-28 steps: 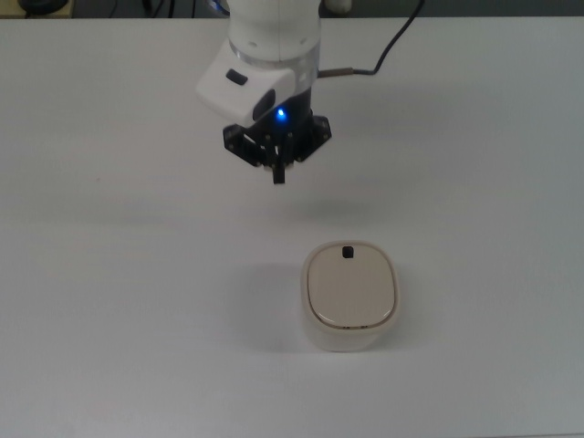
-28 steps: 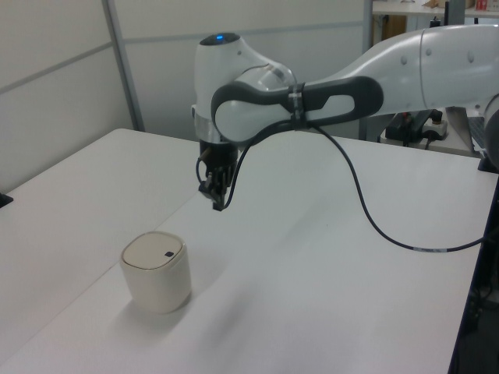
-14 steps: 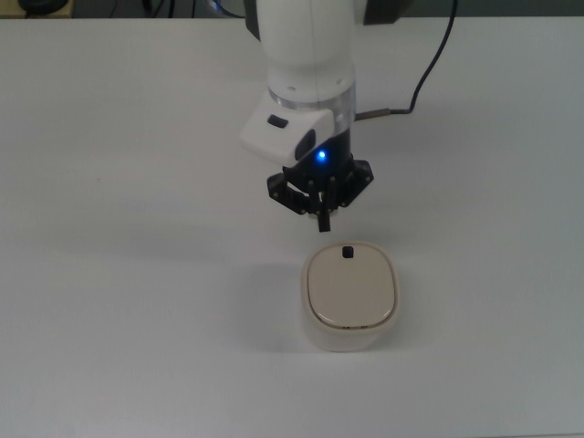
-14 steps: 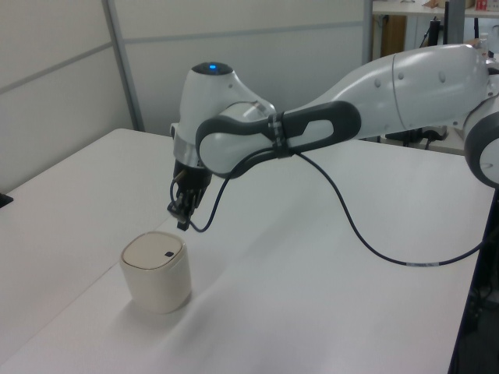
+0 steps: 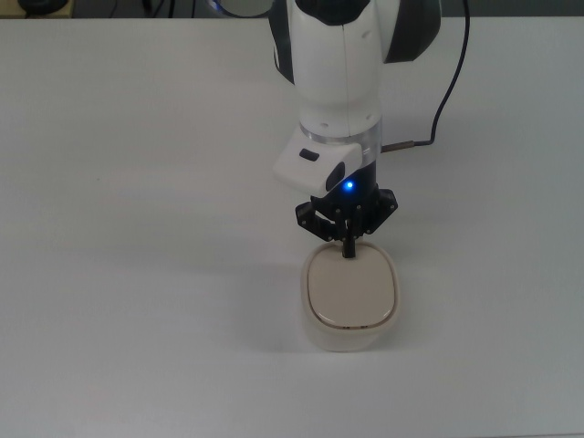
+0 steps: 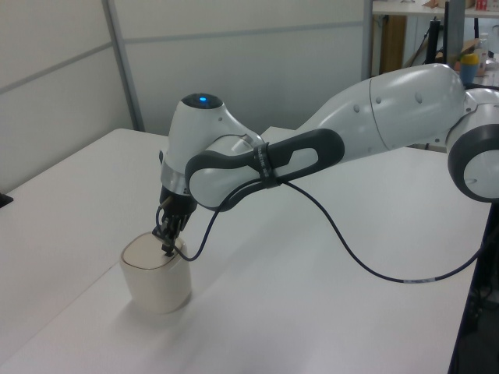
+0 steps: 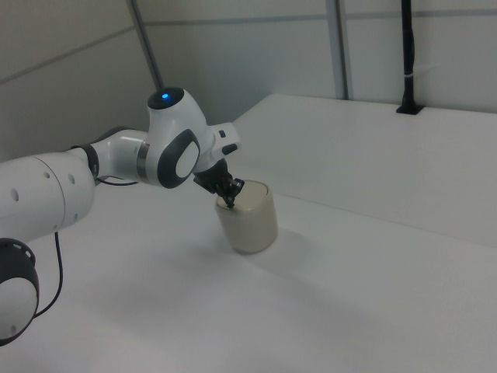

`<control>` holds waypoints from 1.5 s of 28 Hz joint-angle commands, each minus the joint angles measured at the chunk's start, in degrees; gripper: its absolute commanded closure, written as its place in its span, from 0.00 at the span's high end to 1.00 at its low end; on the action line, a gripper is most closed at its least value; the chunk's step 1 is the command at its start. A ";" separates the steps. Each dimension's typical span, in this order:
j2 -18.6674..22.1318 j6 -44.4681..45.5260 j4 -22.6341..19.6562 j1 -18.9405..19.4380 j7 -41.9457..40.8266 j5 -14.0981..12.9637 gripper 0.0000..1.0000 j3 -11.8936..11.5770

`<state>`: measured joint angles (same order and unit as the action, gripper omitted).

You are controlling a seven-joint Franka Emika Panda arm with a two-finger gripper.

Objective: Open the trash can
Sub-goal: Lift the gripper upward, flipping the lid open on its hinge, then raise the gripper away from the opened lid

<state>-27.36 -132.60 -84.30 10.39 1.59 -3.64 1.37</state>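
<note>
the trash can (image 5: 350, 301) sits a little right of centre in the lower half of the top view, alone on the white table (image 5: 128, 274). in the left view it is at lower left, and in the right view just left of centre. it is a small cream bin with rounded corners and a flat beige lid (image 5: 351, 292), which lies level and closed.

the gripper (image 5: 348, 248) points steeply down over the lid's upper edge in the top view, and its dark tip seems to touch or nearly touch the rim there. the fingers look drawn together into one narrow point, holding nothing. the spot under the tip is hidden, so any catch there cannot be seen.

judging by its look, the bin is thin moulded plastic: light, stiff, smooth and probably slippery on the bare tabletop. nothing braces it, so a sideways shove would likely slide or tip it rather than open it. the lid offers no lip to pinch, and the body is probably too wide for the fingers. the sensible contact is therefore a poke, not a grasp, pressed straight down at the rim under the tip, so the force goes through the wall into the table. a gentle press should do, since hard pressure could dent the lid or skid off the slick surface.
</note>
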 commanded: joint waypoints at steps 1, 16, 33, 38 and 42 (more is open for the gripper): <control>-1.29 -1.44 0.10 0.68 1.13 -0.05 0.00 -0.41; 1.86 -2.49 0.19 -0.02 1.31 -1.46 0.00 -0.50; 16.36 18.05 0.10 -5.65 -2.03 -7.00 0.00 -1.46; 18.21 26.48 0.02 -5.74 -4.22 -5.34 0.00 -2.51; 19.01 33.09 0.02 -5.65 -7.13 -3.75 0.00 -3.39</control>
<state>-10.64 -105.73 -82.46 4.40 -1.27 -8.95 -0.21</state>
